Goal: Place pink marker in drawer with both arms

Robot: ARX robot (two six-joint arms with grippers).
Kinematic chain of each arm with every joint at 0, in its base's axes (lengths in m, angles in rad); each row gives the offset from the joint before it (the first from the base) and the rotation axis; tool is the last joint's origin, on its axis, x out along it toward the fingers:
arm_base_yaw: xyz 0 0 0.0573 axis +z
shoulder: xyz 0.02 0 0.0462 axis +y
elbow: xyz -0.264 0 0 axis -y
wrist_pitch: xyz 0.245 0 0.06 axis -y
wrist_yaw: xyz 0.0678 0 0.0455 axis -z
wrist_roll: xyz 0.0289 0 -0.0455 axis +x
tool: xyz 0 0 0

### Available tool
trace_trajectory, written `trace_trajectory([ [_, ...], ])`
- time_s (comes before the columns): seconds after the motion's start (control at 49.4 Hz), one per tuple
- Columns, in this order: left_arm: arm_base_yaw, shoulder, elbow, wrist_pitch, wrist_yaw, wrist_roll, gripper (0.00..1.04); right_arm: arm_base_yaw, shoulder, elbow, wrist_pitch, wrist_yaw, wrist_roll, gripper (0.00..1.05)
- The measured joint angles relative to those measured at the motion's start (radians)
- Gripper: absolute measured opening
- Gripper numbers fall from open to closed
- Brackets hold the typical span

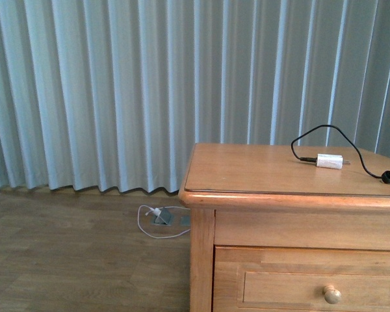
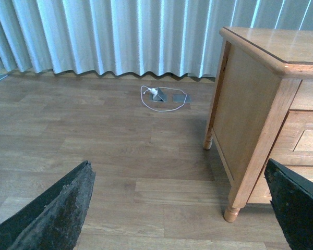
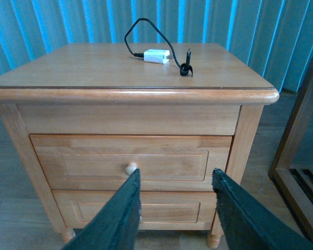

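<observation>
The pink marker is not in view in any frame. The upper drawer (image 3: 133, 162) of the honey wooden cabinet is shut, with its round knob (image 3: 131, 168) showing; it also shows in the front view (image 1: 312, 286). My right gripper (image 3: 175, 182) is open and empty, in front of the drawer, apart from it, one finger close beside the knob. My left gripper (image 2: 180, 179) is open and empty over the floor, left of the cabinet's side (image 2: 240, 104). Neither arm shows in the front view.
A white charger block (image 1: 329, 160) with a black cable (image 1: 351, 146) lies on the cabinet top (image 1: 247, 169). The lower drawer (image 3: 161, 211) is shut. A white cable and floor socket (image 1: 161, 216) lie by the curtain. A dark wooden frame (image 3: 300, 151) stands right of the cabinet.
</observation>
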Motion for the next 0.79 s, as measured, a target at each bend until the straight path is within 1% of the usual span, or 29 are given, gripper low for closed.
trace_trajectory([
  [0.061,0.000,0.000,0.000,0.000,0.000,0.000,0.99,0.019,-0.026,-0.013,-0.017,0.019,0.000,0.29],
  [0.162,0.000,0.000,0.000,0.000,0.000,0.000,0.99,0.047,-0.062,-0.026,-0.038,0.053,0.000,0.14],
  [0.203,0.000,0.000,0.000,0.000,0.000,0.000,0.99,0.087,-0.081,-0.030,-0.051,0.114,0.000,0.07],
  [0.243,0.000,0.000,0.000,0.000,0.000,0.000,0.99,0.130,-0.101,-0.036,-0.064,0.140,-0.002,0.01],
  [0.324,0.000,0.000,0.000,0.000,0.000,0.000,0.99,0.153,-0.139,-0.047,-0.090,0.144,0.000,0.01],
  [0.466,0.000,0.000,0.000,0.000,0.000,0.000,0.99,0.154,-0.185,-0.084,-0.093,0.149,0.000,0.01],
  [0.79,0.000,0.000,0.000,0.000,0.000,0.000,0.99,0.155,-0.275,-0.086,-0.177,0.149,0.001,0.01],
])
